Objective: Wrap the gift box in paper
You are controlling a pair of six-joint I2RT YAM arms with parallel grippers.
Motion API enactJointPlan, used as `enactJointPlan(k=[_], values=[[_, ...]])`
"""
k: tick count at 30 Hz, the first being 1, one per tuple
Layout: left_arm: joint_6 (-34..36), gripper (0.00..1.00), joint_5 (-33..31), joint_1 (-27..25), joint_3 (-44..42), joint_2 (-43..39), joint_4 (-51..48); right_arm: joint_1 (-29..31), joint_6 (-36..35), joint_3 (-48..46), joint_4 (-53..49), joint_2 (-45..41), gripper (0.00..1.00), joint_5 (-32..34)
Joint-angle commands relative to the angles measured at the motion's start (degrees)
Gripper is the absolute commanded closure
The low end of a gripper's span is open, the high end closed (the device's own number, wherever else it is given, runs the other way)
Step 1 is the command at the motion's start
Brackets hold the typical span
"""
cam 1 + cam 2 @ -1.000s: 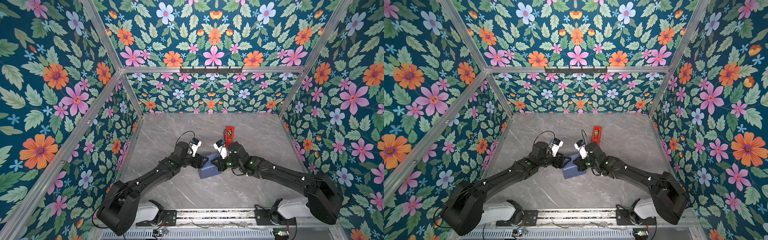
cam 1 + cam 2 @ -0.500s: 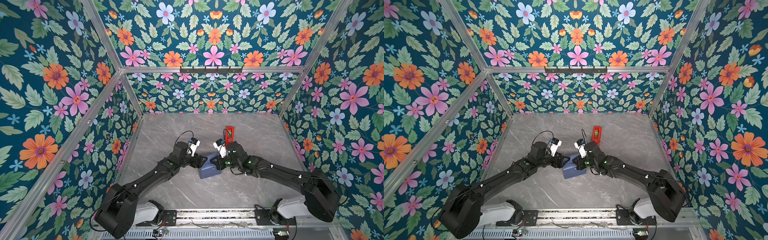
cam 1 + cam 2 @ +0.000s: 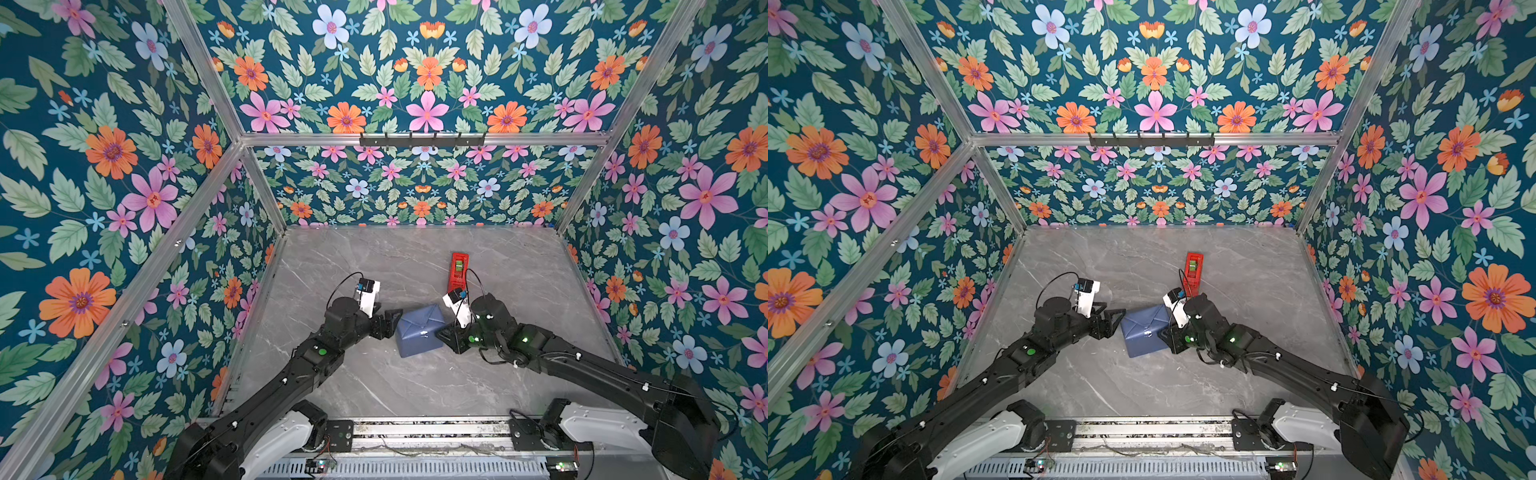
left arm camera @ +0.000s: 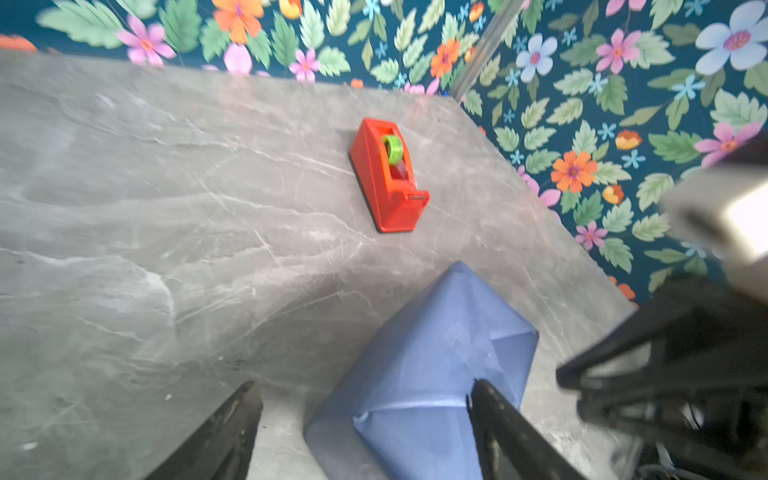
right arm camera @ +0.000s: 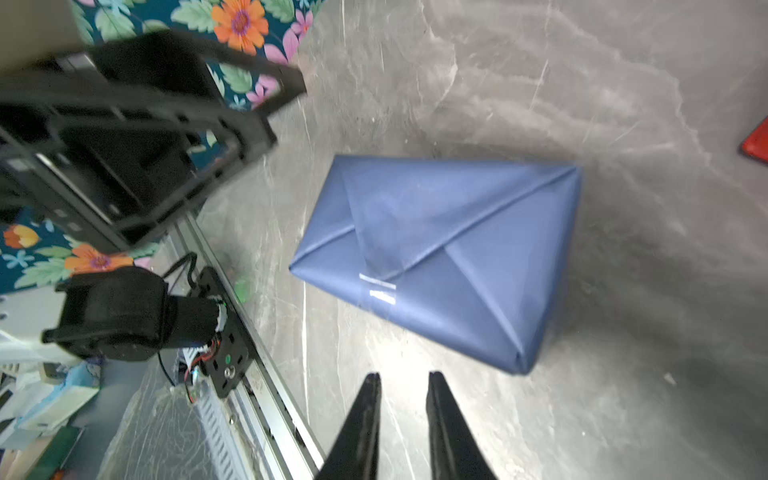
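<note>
A gift box, wholly covered by slate-blue paper (image 3: 419, 334) so that none of its own surface shows, lies flat on the grey marble tabletop (image 3: 374, 257) between the two pincers in both top views. The folded flaps meet in diagonal creases across the upper face; two short pale strips of tape (image 5: 380, 286) sit where one flap ends. The left pincer (image 3: 388, 324) stands with its jaws spread wide and nothing clasped; it is just beside one short end of the parcel. In the left wrist view one finger (image 4: 498, 424) overlaps the paper and the other (image 4: 232, 424) stands off over bare stone; whether either touches the wrapping cannot be told. The right pincer (image 3: 442, 332) waits at the opposite end of the parcel; its jaws are parted by only a narrow gap and hold nothing, and in the right wrist view its tips (image 5: 404, 375) stop just short of a corner of the paper. A red tape dispenser (image 3: 458, 270) with a green roll stands on the tabletop beyond the right pincer, apart from the parcel, on the side away from the arm bases.
</note>
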Motion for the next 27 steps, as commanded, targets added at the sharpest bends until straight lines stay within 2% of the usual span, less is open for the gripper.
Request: enactJointPlan(k=[1, 7, 15, 21, 27], values=[[-1.7, 0.19, -5.2, 0.1, 0.1, -1.2, 0.1, 2.2, 1.7, -1.0, 2.8, 1.5, 0.77, 0.7], [-2.3, 0.18, -9.1, 0.3, 1.3, -0.6, -1.7, 3.1, 2.6, 1.8, 8.4, 8.8, 0.77, 1.4], [-1.8, 0.17, -10.2, 1.0, 1.6, -0.1, -3.4, 2.8, 2.3, 6.0, 8.1, 12.8, 0.77, 3.5], [-2.4, 0.17, -10.9, 2.4, 1.2, -0.2, -3.3, -0.1, 4.0, 11.3, 7.6, 16.6, 0.77, 4.1], [-3.6, 0.16, -10.6, 3.5, 1.5, 0.2, -3.0, -3.0, 3.9, 17.5, 5.3, 19.5, 0.75, 1.2]])
